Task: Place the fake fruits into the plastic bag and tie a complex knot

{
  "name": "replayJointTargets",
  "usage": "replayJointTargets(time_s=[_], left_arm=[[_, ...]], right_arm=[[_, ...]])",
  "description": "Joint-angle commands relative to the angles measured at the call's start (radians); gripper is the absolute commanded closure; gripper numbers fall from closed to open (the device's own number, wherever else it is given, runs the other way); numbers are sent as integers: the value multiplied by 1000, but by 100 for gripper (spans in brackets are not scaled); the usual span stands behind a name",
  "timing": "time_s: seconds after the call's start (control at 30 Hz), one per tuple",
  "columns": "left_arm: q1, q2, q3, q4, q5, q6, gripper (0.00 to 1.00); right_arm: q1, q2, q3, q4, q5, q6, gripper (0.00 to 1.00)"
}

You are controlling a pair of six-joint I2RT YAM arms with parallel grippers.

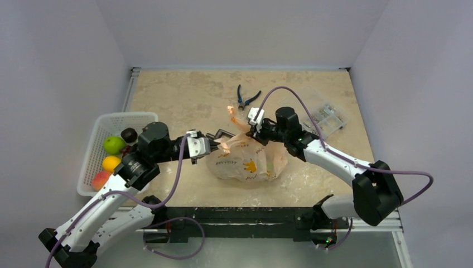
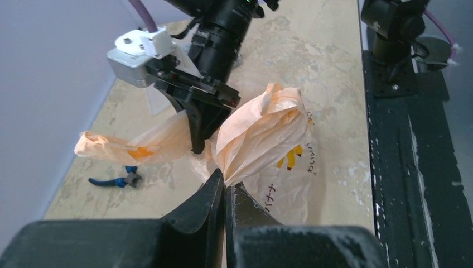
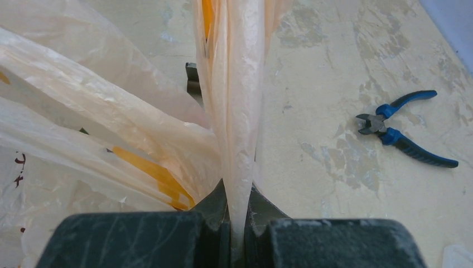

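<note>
Near the middle of a beige, mottled, stone-look table [image 1: 184, 95], a thin, crinkly, translucent peach plastic bag [image 1: 248, 162] with orange-yellow printed marks lies in a soft, bulging heap, its top drawn up into gathered film. On its left, the left gripper [image 2: 225, 187] has black, wedge-shaped jaws pressed almost together on a crumpled, puffy bunch [image 2: 262, 128] of that film, which swells out above the tips. From the right, the right gripper [image 3: 237, 198] pinches a tightly twisted, rope-like strand [image 3: 237, 84] between nearly closed jaws, and the strand runs straight away from its camera. The overhead view adds that this strand ends in a pointed orange tip on the far side of the bag. Only the overhead view shows a white mesh basket [image 1: 125, 115] at the table's left edge, well apart from the bag, holding smooth plastic fruits: a green round fruit [image 1: 113, 144], a yellow-orange citrus [image 1: 111, 163], an orange-red mango [image 1: 100, 180] and a dark ball [image 1: 129, 134]. Blue-handled pliers [image 1: 245, 99] lie beyond the bag, and a clear plastic box [image 1: 329, 114] sits far right. The left wrist view alone shows the right gripper from the front, its dark finger reaching down just beside the puffy bunch. Whether the bag holds fruit cannot be told.
</note>
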Motion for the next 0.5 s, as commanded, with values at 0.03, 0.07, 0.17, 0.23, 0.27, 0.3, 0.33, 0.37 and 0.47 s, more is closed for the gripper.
replayJointTargets(time_s=[0.03, 0.07, 0.17, 0.23, 0.27, 0.3, 0.33, 0.37, 0.47], left_arm=[[-2, 5, 48, -119, 135, 137, 100], [-2, 3, 38, -138, 143, 173, 100], [-2, -3, 15, -147, 136, 217, 100], [-2, 6, 26, -141, 134, 209, 100], [-2, 16, 37, -138, 134, 199, 100], [-2, 26, 48, -141, 135, 192, 100], [-2, 35, 57, -138, 135, 183, 100], [-2, 44, 61, -129, 133, 169, 100], [0, 59, 68, -105, 130, 143, 100]], right_arm=[[-13, -57, 37, -85, -14, -27, 100], [-20, -73, 37, -82, -21, 12, 100], [-87, -98, 80, -107, -116, 121, 100], [-109, -113, 112, -159, -137, 152, 70], [-117, -132, 118, -173, -140, 167, 54], [-122, -160, 117, -172, -131, 181, 42], [-125, -196, 106, -157, -120, 198, 33], [-130, -230, 97, -140, -116, 214, 25], [-139, -339, 102, -163, -145, 179, 15]])
